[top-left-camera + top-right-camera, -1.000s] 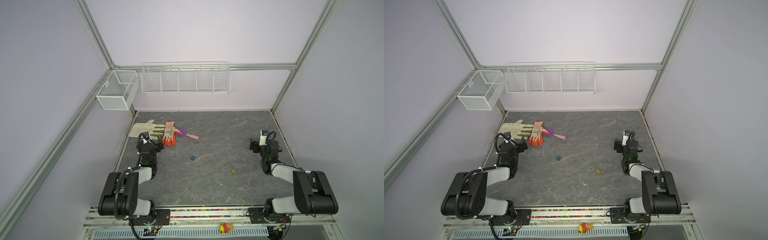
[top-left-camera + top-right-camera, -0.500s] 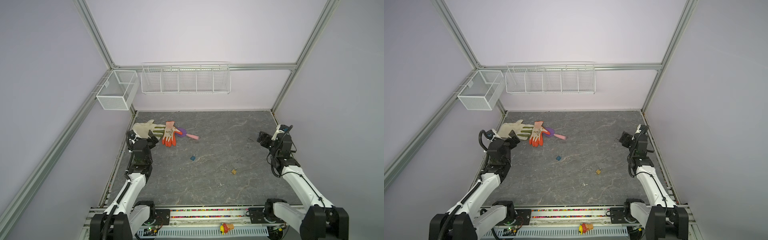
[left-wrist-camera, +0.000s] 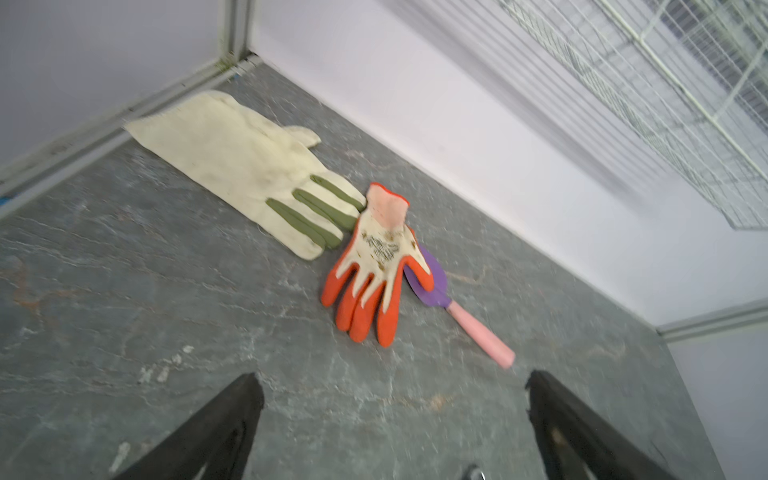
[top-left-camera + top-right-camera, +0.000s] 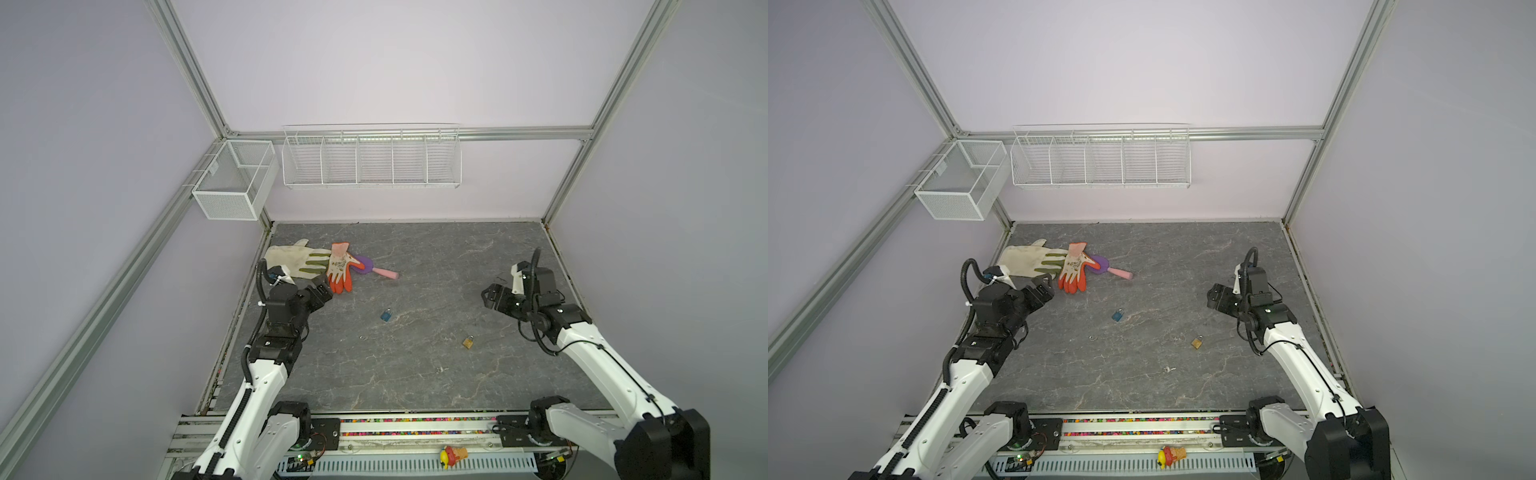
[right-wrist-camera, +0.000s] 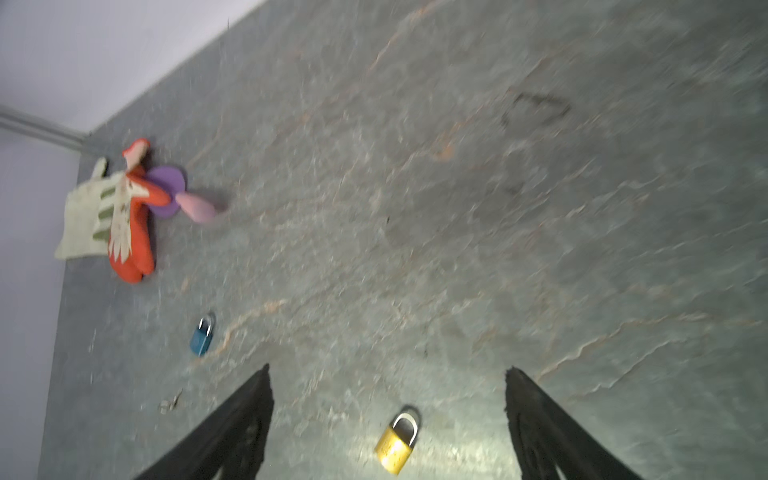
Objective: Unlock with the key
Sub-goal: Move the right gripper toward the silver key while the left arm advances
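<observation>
A blue padlock (image 4: 386, 314) (image 4: 1118, 315) (image 5: 202, 336) lies mid-floor, shackle shut. A gold padlock (image 4: 468, 341) (image 4: 1197, 342) lies nearer the right arm; in the right wrist view the gold padlock (image 5: 397, 442) sits between the fingers, further off on the floor. A small silver key (image 4: 363, 337) (image 4: 1093, 338) (image 5: 170, 403) lies near the blue padlock. A second small silver piece (image 4: 1168, 369) lies closer to the front. My left gripper (image 4: 322, 291) (image 3: 392, 380) is open and empty, hovering by the gloves. My right gripper (image 4: 492, 297) (image 5: 388, 370) is open and empty, above the floor on the right.
A white glove (image 4: 291, 259), an orange glove (image 4: 340, 270) and a purple scoop with a pink handle (image 4: 376, 268) lie at the back left. Two white wire baskets (image 4: 370, 160) (image 4: 232, 183) hang on the walls. The enclosure walls stand close on both sides.
Both arms have unfolded from a tucked pose and lifted; the grippers now reach in toward the floor's middle. Both stay open. Padlocks and key have not moved.
</observation>
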